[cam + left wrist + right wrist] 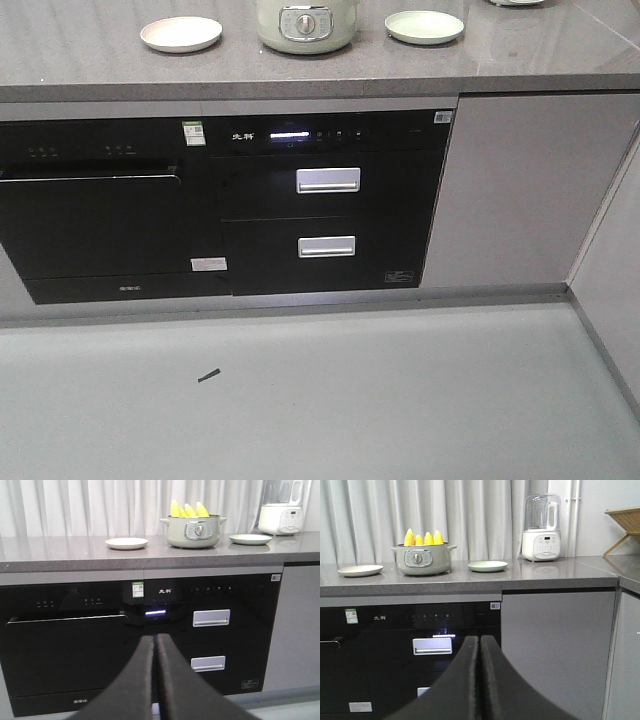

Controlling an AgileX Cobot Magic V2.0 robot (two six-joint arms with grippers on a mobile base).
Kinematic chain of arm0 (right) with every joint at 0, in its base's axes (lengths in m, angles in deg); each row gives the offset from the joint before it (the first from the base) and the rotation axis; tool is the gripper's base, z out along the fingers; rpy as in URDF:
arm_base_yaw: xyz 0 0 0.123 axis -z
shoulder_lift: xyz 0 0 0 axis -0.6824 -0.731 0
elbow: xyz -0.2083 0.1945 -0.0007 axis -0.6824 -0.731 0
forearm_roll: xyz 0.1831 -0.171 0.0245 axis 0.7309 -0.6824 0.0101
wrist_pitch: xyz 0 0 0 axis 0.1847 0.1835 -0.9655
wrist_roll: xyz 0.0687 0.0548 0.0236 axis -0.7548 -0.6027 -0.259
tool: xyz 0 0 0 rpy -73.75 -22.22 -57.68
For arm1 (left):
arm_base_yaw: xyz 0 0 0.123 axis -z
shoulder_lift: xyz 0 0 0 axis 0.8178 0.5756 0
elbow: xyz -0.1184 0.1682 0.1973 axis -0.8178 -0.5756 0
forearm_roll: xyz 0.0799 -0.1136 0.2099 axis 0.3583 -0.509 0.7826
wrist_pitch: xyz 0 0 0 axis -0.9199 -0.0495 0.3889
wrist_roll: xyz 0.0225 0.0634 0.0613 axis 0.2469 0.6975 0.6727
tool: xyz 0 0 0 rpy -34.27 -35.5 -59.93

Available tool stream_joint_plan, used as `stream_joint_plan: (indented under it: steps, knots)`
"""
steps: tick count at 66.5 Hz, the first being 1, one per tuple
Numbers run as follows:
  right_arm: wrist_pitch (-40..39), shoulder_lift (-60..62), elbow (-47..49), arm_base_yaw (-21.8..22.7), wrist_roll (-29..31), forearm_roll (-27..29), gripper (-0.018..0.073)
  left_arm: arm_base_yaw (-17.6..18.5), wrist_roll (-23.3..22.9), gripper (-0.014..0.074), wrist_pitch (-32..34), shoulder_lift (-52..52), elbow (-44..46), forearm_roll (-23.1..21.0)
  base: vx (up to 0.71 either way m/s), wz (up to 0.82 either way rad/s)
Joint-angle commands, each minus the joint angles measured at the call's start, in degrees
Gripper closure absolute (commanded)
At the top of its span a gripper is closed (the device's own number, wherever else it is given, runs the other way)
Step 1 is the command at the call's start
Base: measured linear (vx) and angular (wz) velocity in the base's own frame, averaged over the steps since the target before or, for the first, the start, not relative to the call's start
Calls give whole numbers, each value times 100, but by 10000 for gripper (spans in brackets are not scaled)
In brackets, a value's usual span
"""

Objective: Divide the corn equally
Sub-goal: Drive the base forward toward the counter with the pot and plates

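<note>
Your left gripper (155, 642) has its jaws pressed together with nothing between them, and your right gripper (480, 641) is closed the same way. Both sit just above the height of the counter top.

The corn (189, 509) stands upright in the pot (194, 532) on the counter, well apart from both grippers. From your left gripper it is up and a little to the right. From your right gripper it is up and to the left. In the right wrist view you can count four yellow tips above the rim.

A white plate (126, 543) lies left of the pot and a green plate (250, 539) right of it, each apart from the pot. A white blender (541, 527) stands further right. The counter's front edge runs between your grippers and the pot. A small dark scrap (208, 375) lies on the floor.
</note>
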Motion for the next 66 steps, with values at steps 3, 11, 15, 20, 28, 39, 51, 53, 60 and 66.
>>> stream_joint_plan:
  steps: [3, 11, 15, 20, 28, 39, 51, 53, 60, 66]
  knots:
    - [-393, 3, -40, 27, -9, -48, 566, -9, -43, 603, 464, -90, -81, -16, 19, -3]
    - [-393, 3, -40, 27, -9, -48, 566, -9, -43, 603, 464, -90, -81, -16, 18, -3]
    - [-393, 3, -40, 27, -9, -48, 566, -9, -43, 603, 464, -90, -81, -16, 18, -3]
    - [-393, 3, -40, 27, -9, -48, 566, -9, -43, 603, 464, -90, -81, -16, 18, -3]
    - [-393, 3, -40, 27, -9, -48, 566, -9, -43, 603, 464, -90, -81, -16, 18, -3]
    - [-393, 3, -40, 27, -9, -48, 566, -9, -43, 603, 464, -90, -81, -16, 18, -2]
    - [-393, 3, -40, 27, -9, -48, 566, -9, -43, 603, 464, -90, -81, -16, 20, -1]
    - [-393, 3, -40, 27, -9, -48, 566, -9, -43, 603, 464, -90, -81, -16, 21, 0]
    - [-393, 3, -40, 27, -9, -48, 566, -9, -43, 603, 464, -90, -81, -16, 22, 0]
    - [-393, 3, -40, 27, -9, -48, 566, -9, -43, 603, 464, -90, -81, -16, 22, 1]
